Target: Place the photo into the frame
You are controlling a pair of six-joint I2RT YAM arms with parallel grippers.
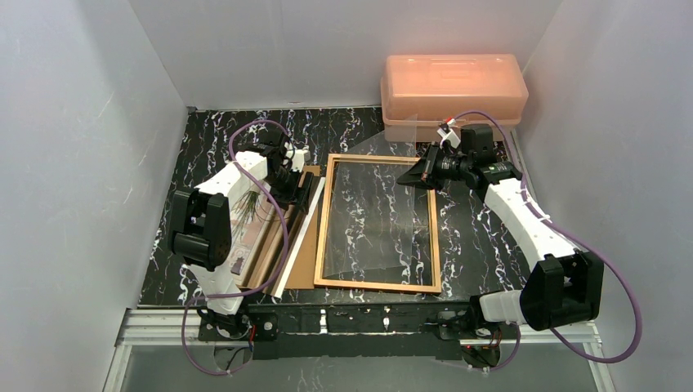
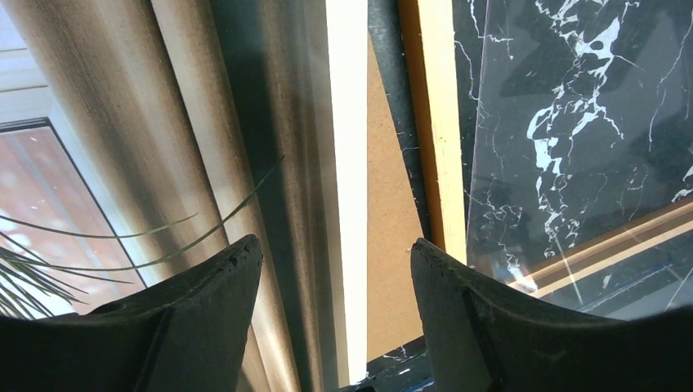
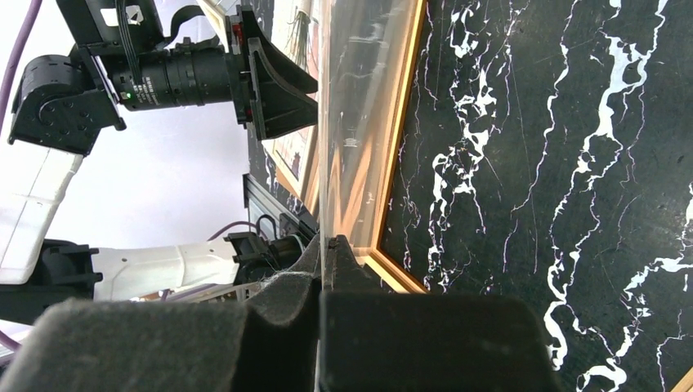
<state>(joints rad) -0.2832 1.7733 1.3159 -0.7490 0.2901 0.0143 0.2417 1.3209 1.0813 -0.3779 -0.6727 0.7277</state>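
Right gripper [image 3: 327, 249] pinches the clear pane [image 3: 359, 122], seen in its wrist view and the top view; left gripper [image 2: 335, 249] hangs spread above the photo [image 2: 122, 122].

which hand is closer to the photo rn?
Left. The left hand hangs open over the edge of the photo, beside the frame. The right hand is across the frame, shut on the clear pane at its far corner.

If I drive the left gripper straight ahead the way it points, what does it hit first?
Probably the photo: the open left gripper straddles its white right edge, so one finger may land on the backing board beside it. Depth is unclear.
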